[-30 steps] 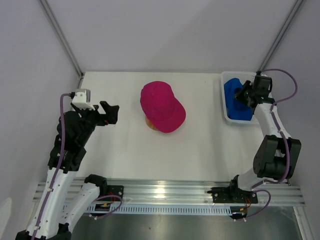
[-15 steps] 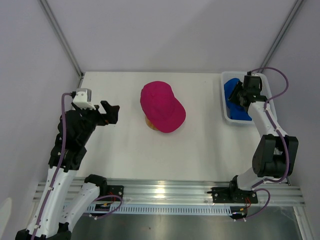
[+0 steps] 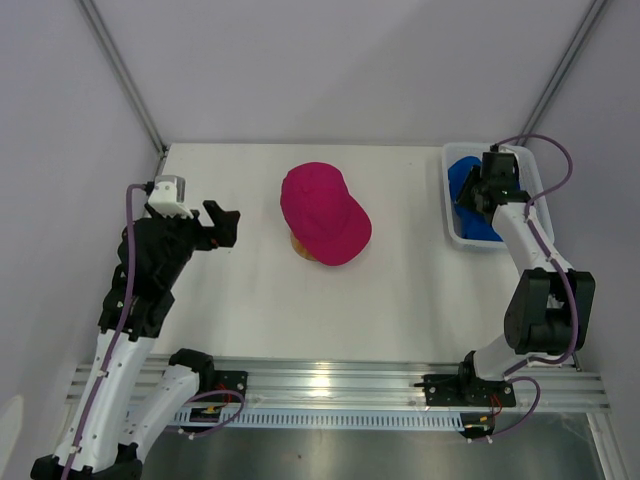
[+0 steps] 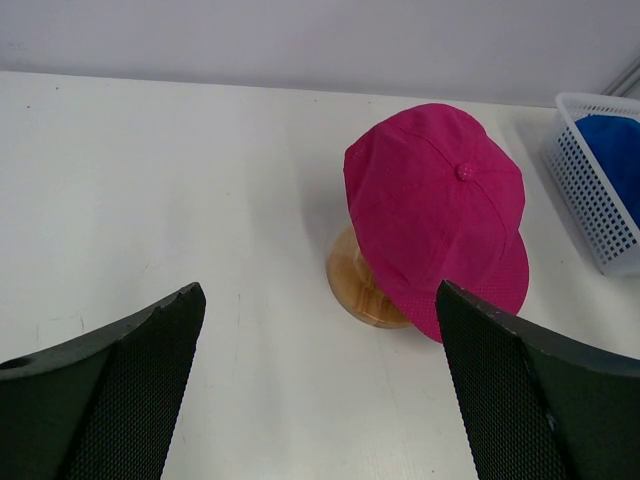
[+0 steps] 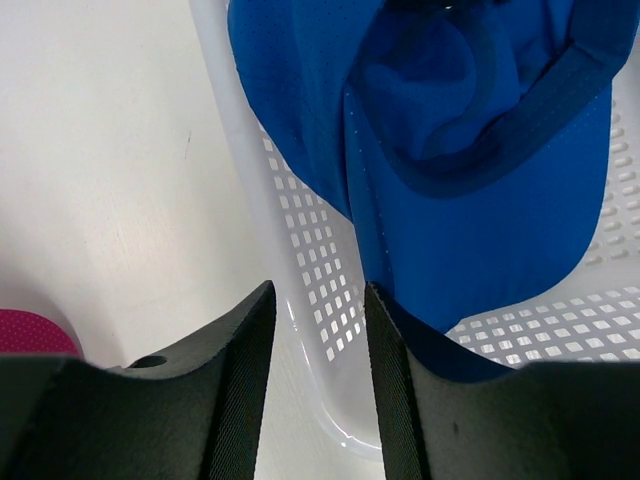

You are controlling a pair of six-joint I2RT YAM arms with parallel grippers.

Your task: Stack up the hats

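A magenta-pink hat (image 3: 322,212) (image 4: 435,210) sits on the round wooden stand (image 4: 362,290) at mid-table, brim toward the front right. A royal blue hat (image 3: 463,182) (image 5: 470,150) lies in the white mesh basket (image 3: 490,243) at the far right. My right gripper (image 3: 484,192) (image 5: 318,290) hovers over the basket's left wall, open by a modest gap. Only the wall and table show between its fingers; one finger overlaps the blue hat's edge. My left gripper (image 3: 222,225) (image 4: 318,300) stands wide open and holds nothing, left of the pink hat.
The basket (image 4: 590,200) stands against the table's far right corner, its left wall (image 5: 300,260) right under my right fingers. Frame posts rise at the back corners. White table (image 3: 400,290) lies between the stand and the basket.
My right gripper has kept its fingers near the basket's left wall, and its jaws have widened. The left arm and the pink hat have stayed put.
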